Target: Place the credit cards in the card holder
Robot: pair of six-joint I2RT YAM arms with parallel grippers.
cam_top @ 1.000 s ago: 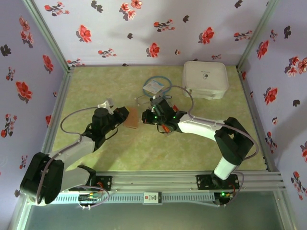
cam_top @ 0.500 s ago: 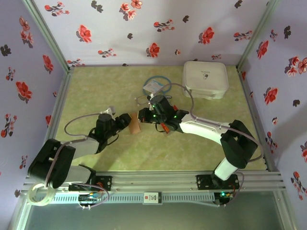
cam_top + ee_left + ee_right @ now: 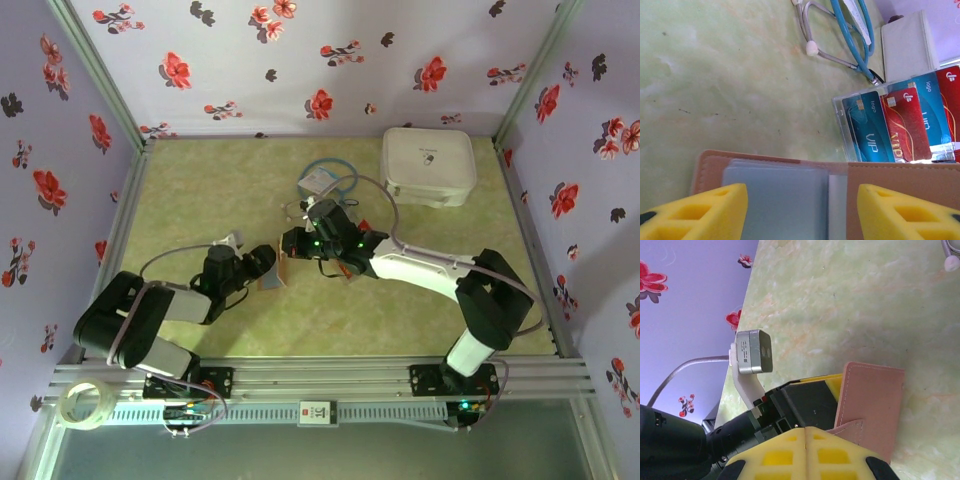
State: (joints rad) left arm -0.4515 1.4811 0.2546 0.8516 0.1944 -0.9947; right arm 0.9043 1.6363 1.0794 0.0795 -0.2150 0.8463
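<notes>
At the left of the desk, the left hand has its yellow fingers spread wide and grips nothing. The card holder lies partly open, one cover raised, beneath and between them, its long axis running 9 to 3 in the left wrist view. At about 1 o'clock from the holder in the top view, the right hand has its fingers pressed together beside the holder's flap. I cannot tell whether it pinches that flap. Farthest right, the credit cards sit side by side in a clear tray. They are just beyond the holder's far edge, at 1 o'clock from the left hand, long sides running roughly 12 to 6. The right hand looks nearer to them.
</notes>
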